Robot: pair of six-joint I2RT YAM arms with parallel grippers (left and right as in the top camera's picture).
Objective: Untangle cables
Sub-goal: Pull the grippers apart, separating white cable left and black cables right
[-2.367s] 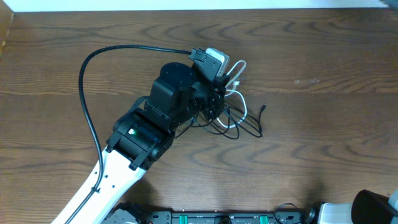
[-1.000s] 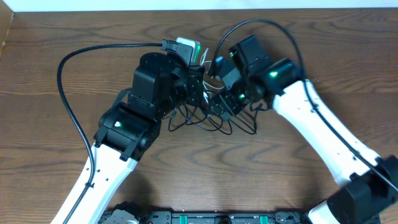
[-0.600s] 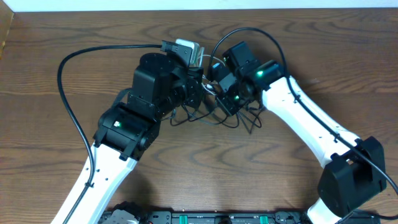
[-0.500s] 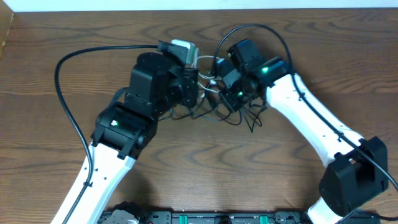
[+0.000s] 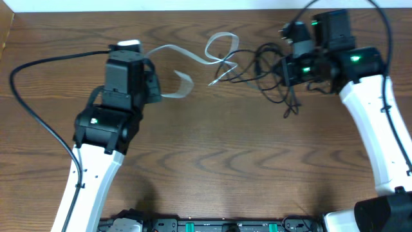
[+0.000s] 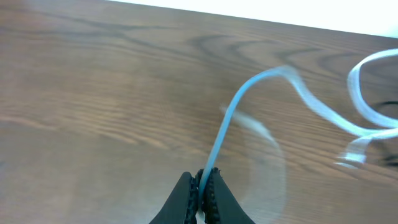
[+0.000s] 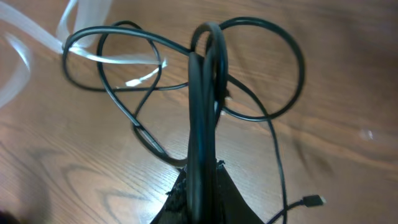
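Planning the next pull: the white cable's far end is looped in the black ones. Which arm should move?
Left, probably. The left fingers are shut on the white cable alone, with table room beyond them to pull toward. The right fingers clamp the black cables and can anchor them.

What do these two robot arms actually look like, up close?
Both match: the left arm and right arm have smooth white tube-like segments ending in boxy black housings, each with a small green light. A thick black cord loops out from each wrist. The fingers are slim, black and tapered.
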